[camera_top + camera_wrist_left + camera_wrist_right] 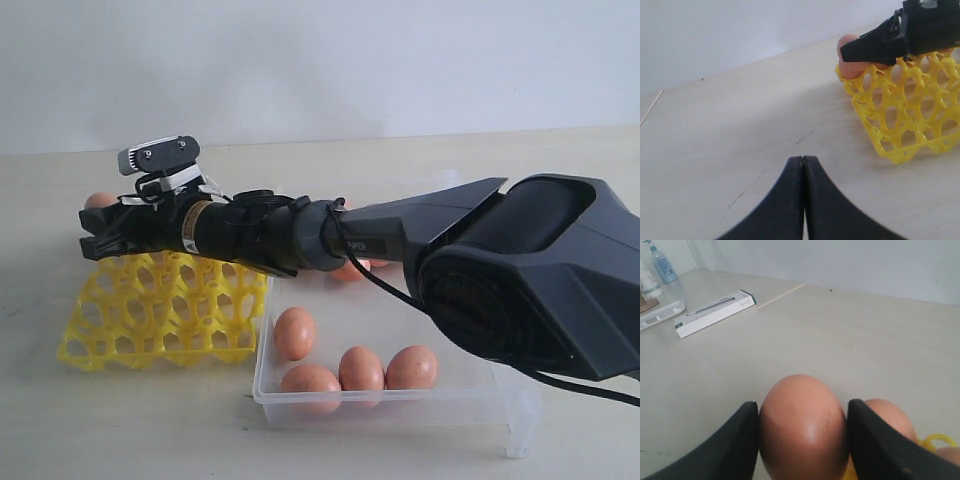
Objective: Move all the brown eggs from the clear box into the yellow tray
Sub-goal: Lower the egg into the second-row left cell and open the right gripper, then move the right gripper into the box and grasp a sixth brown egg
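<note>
Right wrist view: an orange-brown oval egg (802,425) is pinched by the right gripper (802,440) over a corner of the bright yellow plastic tray (160,310), another egg (890,422) seated just beside. More eggs (361,370) are seen in the clear plastic box (400,405) beside the tray in the exterior view. The left gripper (803,162) is pressed together.

Exterior side-on, wrist views share yellow tray (150,352)

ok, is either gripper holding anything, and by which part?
Right gripper holds a brown egg, pinched across its middle from both sides. Left gripper is shut on nothing.
</note>
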Controlling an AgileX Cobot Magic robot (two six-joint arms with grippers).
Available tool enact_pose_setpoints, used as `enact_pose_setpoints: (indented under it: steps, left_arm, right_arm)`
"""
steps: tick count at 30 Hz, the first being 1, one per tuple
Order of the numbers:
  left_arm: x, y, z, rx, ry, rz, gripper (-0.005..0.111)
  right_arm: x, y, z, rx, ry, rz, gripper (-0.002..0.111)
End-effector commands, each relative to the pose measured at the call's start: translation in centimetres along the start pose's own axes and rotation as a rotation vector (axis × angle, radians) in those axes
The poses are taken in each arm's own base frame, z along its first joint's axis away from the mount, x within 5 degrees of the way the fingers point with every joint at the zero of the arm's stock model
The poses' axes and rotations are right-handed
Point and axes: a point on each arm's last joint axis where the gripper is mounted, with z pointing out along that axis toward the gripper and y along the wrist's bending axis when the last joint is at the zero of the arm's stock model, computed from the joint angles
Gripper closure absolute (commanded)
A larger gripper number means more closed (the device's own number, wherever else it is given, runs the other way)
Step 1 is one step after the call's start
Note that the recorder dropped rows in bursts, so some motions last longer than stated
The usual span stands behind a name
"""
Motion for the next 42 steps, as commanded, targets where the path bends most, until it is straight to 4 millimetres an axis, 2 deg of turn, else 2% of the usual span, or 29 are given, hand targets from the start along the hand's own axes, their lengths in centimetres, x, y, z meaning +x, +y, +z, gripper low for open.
enact_pose_setpoints:
  steps: [1, 11, 14, 18, 21, 28, 30, 33, 38, 42]
  left_arm:
    - [-0.2, 0.0, -0.1, -0.002, -0.018, -0.004, 0.107]
    - [-0.2, 0.0, -0.1, -0.002, -0.018, -0.004, 0.107]
    - [-0.2, 0.0, -0.1, -0.002, -0.018, -0.004, 0.107]
    - [-0.2, 0.0, -0.1, -0.002, -0.018, -0.004, 0.107]
    - [-0.2, 0.0, -0.1, -0.002, -0.018, -0.004, 0.107]
    - [-0.2, 0.0, -0.1, -0.002, -0.018, -0.004, 0.107]
    - [-0.2, 0.0, -0.1, -0.002, -0.018, -0.004, 0.107]
    - [-0.2, 0.0, -0.1, -0.002, -0.018, -0.004, 0.107]
    - [-0.2, 0.0, -0.1, -0.002, -0.018, -0.004, 0.107]
    - [-0.2, 0.0, -0.1, -0.002, -0.018, -0.004, 0.107]
  right_arm:
    - [0.2, -0.1, 0.1, -0.001, 0.006, 0.026, 0.103]
    - [0.3, 0.1, 0.1, -0.014, 0.024, 0.023, 0.091]
    - [0.3, 0.1, 0.1, -0.016, 0.023, 0.021, 0.081]
    - [0.3, 0.1, 0.1, -0.016, 0.023, 0.021, 0.062]
    - [0.3, 0.1, 0.1, -0.014, 0.024, 0.021, 0.053]
    - [0.3, 0.1, 0.1, -0.014, 0.024, 0.025, 0.051]
    - [-0.3, 0.2, 0.0, -0.015, 0.017, 0.041, 0.051]
    - [-2.8, 0.9, -0.4, -0.011, -0.014, 0.028, 0.051]
    - [-8.8, 2.5, -2.4, 0.045, -0.033, 0.068, 0.052]
    - [-13.1, 3.5, -6.4, 0.199, -0.007, 0.015, 0.052]
